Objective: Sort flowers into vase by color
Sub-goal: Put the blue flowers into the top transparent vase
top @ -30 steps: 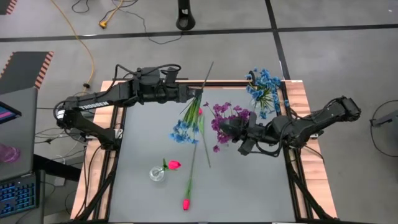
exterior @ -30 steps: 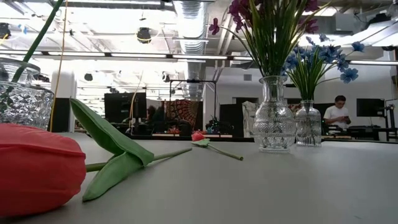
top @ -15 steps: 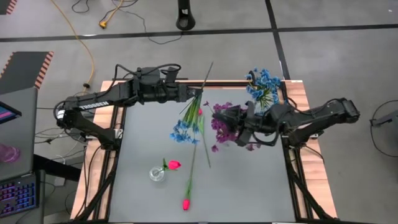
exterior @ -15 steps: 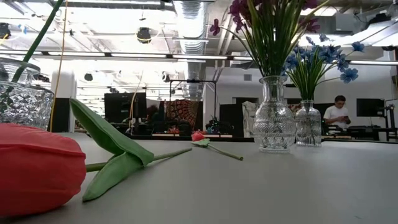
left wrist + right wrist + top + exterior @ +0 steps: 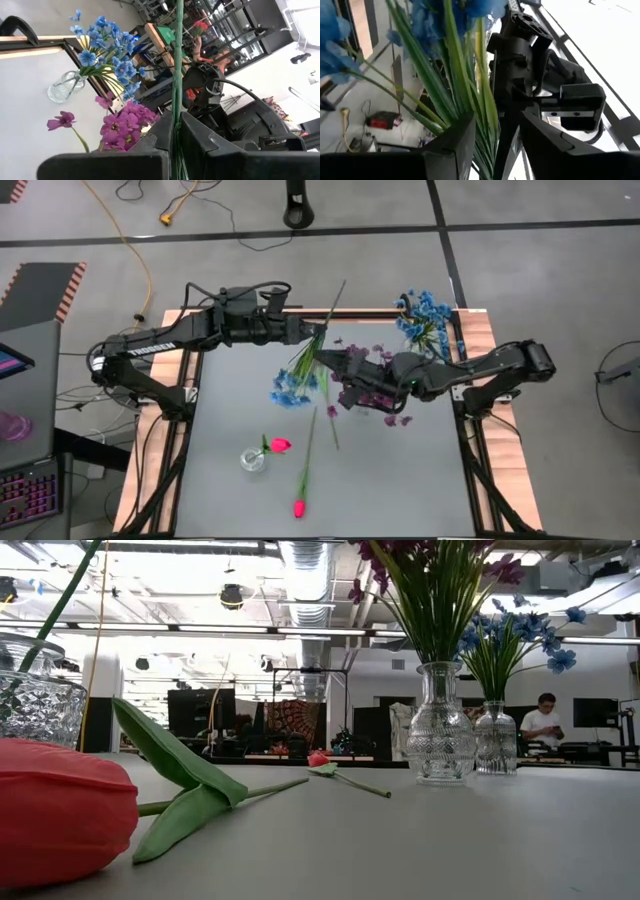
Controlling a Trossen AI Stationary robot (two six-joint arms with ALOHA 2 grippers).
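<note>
A blue flower bunch (image 5: 291,385) hangs over the middle of the grey table (image 5: 400,480), held up by its thin green stem (image 5: 176,100). The left gripper (image 5: 318,335) is squeezed shut on that stem near the far edge of the table. The right gripper (image 5: 336,362) is right beside it, with its fingers (image 5: 450,145) partly open. Green stems and leaves sit between those fingers, but I cannot tell if it grips them.

A glass vase of purple flowers (image 5: 372,380) stands under the right arm. A vase of blue flowers (image 5: 422,320) stands in the far right corner. A small vase (image 5: 252,459) near the front holds one pink bud (image 5: 281,444). Another pink tulip (image 5: 299,506) lies flat on the table near the front edge.

A person (image 5: 543,722) sits far back in the room.
</note>
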